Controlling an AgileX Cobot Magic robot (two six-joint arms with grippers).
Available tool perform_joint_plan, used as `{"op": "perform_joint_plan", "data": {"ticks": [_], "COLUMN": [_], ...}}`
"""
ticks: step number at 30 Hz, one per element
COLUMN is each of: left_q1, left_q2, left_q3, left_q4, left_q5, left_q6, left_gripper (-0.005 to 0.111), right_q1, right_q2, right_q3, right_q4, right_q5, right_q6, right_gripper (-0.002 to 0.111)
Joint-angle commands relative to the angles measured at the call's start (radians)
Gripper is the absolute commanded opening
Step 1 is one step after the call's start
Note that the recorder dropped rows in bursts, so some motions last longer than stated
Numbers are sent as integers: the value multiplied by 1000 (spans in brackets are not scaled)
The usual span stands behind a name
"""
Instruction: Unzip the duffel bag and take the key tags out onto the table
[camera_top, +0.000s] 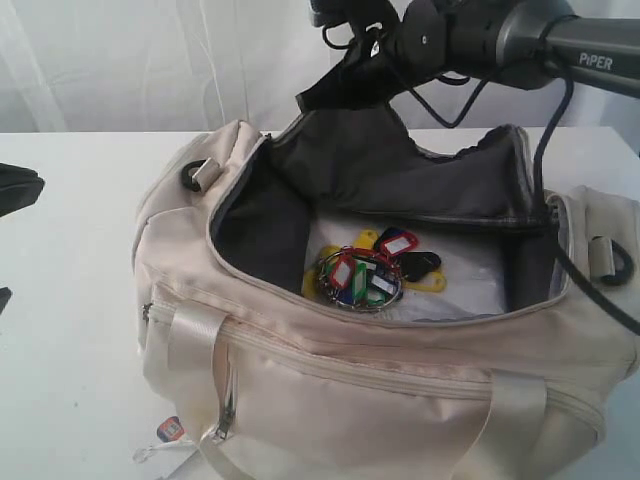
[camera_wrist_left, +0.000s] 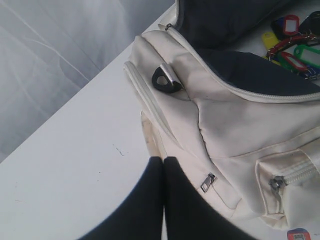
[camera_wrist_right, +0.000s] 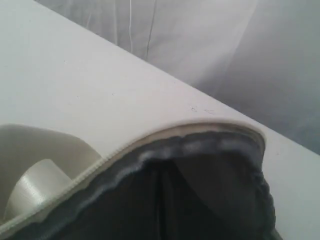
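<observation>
- Inside the duffel bag (camera_top: 400, 390), on its floor, lay the key tags (camera_top: 375, 270).
- Above them, the right gripper (camera_top: 345, 70) was clamped on the bag's raised edge.
- Beside the bag's end, the left gripper (camera_wrist_left: 162, 162) hung with fingers together, empty, likely the arm to reach in.

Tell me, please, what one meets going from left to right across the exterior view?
left gripper → left-end D-ring of the duffel bag → key tags → right-end D-ring
</observation>
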Motion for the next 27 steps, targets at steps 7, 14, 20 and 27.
{"op": "perform_joint_plan", "data": {"ticks": [7, 14, 20, 27], "left_q1": [-6, -6, -6, -6], "left_q2": [-7, -7, -7, -7], "left_q3": [5, 5, 5, 5], "left_q4": [-13, -13, -13, -16], "left_q5": [-5, -5, -5, -5], "left_q6": [-10, -10, -10, -10], "left_gripper": [0, 0, 0, 0], "right_q1": [-2, -2, -2, -2], "right_q2": [-214, -404, -681, -1071], "right_q3": [-2, 10, 185, 518], "right_q4": [4, 6, 24, -1], "right_q5": [93, 417, 498, 426], "right_q6": [5, 3, 12, 82], "right_gripper": [0, 0, 0, 0]}}
